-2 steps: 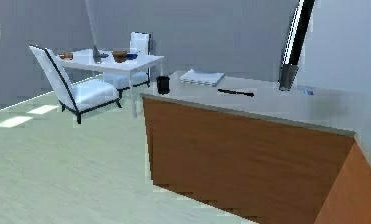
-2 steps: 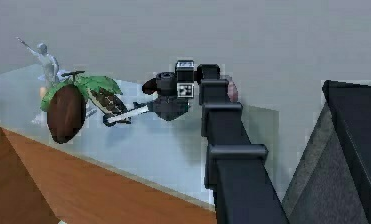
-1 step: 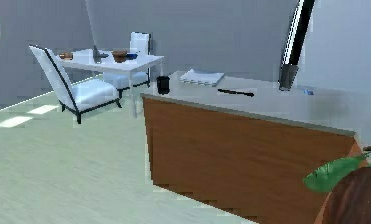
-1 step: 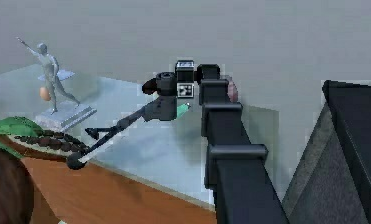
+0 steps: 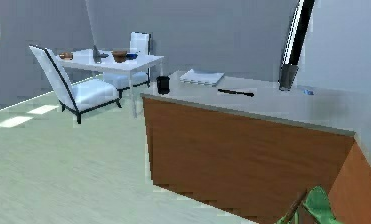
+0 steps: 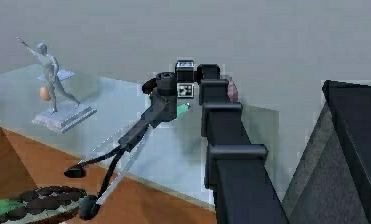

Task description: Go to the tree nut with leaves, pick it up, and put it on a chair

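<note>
Gripper (image 6: 85, 188), near left at counter (image 6: 113, 100) edge; finger spacing and hold: cannot tell. Leafy green-brown thing (image 6: 38, 203), nearest left corner, close by fingertips. Figure statue (image 6: 55, 85), far left on counter top.

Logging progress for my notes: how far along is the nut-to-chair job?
Done: the robot stands at a counter, its arm stretched over the top. In hand: the gripper sits by a leafy thing low beside the counter; whether it holds anything cannot be told. Left: a confirmed pickup and the trip to a white chair across the room.
</note>
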Motion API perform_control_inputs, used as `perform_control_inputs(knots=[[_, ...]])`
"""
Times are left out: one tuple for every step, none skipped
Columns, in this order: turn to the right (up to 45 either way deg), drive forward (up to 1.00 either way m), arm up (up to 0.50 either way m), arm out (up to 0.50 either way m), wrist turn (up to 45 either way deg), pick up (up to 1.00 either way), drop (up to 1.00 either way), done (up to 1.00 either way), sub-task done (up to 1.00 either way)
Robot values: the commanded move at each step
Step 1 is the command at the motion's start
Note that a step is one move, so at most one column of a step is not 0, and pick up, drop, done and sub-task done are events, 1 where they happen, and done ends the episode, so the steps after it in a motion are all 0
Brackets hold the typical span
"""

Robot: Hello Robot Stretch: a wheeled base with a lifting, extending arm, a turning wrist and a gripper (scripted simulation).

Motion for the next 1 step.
perform_control_inputs(knots=[[0.0,0.0,0.0,-0.26,0.0,0.0,0.0,0.0,0.0]])
